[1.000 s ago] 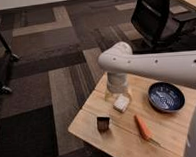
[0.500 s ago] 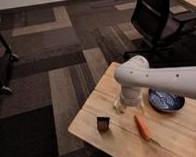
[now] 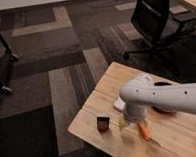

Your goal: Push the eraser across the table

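Observation:
The white eraser (image 3: 118, 106) lies on the light wooden table (image 3: 107, 87), partly hidden behind my arm. My white arm (image 3: 168, 99) reaches in from the right and bends down over the table's middle. The gripper (image 3: 124, 123) hangs well above the tabletop just in front of the eraser, between a small dark block (image 3: 102, 123) and an orange stick-shaped object (image 3: 144, 131).
A dark blue bowl (image 3: 165, 110) sits behind the arm, mostly hidden. A black office chair (image 3: 155, 19) stands beyond the table. The table's left edge runs close to the dark block. Patterned carpet (image 3: 66, 70) covers the floor.
The arm has swung right and toward the table's front edge, and the gripper has come down but is still well above the tabletop by the eraser. The eraser looks unmoved.

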